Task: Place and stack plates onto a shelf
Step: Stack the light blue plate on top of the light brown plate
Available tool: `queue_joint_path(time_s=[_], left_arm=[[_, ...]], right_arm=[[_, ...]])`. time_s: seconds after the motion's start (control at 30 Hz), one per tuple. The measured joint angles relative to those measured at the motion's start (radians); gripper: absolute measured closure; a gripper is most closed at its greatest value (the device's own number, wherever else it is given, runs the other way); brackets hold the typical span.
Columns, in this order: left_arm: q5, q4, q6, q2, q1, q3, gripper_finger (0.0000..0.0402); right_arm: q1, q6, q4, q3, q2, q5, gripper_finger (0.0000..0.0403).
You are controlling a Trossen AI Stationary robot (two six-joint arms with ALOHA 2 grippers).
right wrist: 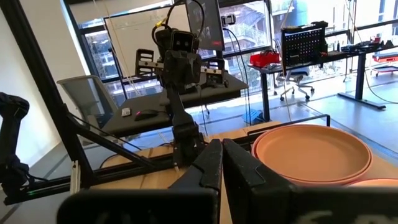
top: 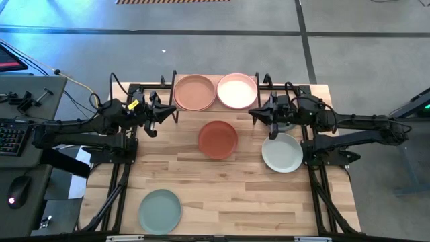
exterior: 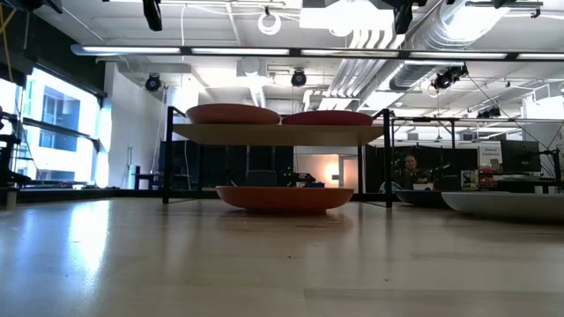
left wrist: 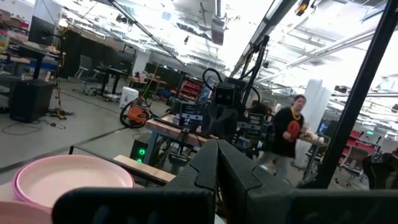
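Note:
The shelf [exterior: 273, 134] stands at the table's far edge, its top carrying a peach plate [top: 195, 92] and a light pink plate [top: 237, 90] side by side. A terracotta plate [top: 218, 139] lies flat on the table in front of the shelf. A pale grey-white plate [top: 282, 152] lies to its right and a sage green plate [top: 160, 210] near the left front corner. My left gripper [top: 161, 111] hovers shut just left of the shelf. My right gripper [top: 259, 113] hovers shut just right of it. The left wrist view shows the pink plate [left wrist: 68, 177]; the right wrist view shows the peach plate [right wrist: 311, 152].
A dark plate [exterior: 419, 197] sits on the table at the right, mostly hidden under my right arm in the high view. The black arm frames [top: 121, 168] flank the table's left and right edges. A desk with a keyboard [top: 12, 134] stands off to the left. A person [left wrist: 289, 134] is in the room beyond.

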Motion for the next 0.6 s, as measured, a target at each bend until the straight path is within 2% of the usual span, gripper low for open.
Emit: queue_joint_path(time_s=[0.33,0.47,0.6], left_arm=[[-0.001,-0.023,0.037,0.0,0.0,0.0,0.0394],[-0.024,-0.026,0.045,0.001,0.0,0.0,0.0367],[-0.026,-0.058,0.045,0.002,-0.001,0.019,0.0322]], right_arm=[[0.0,0.0,-0.002,0.0,0.0,0.0,0.0402],[0.0,0.0,-0.002,0.0,0.0,0.0,0.0402],[0.0,0.004,-0.002,0.0,0.0,0.0,0.0402]])
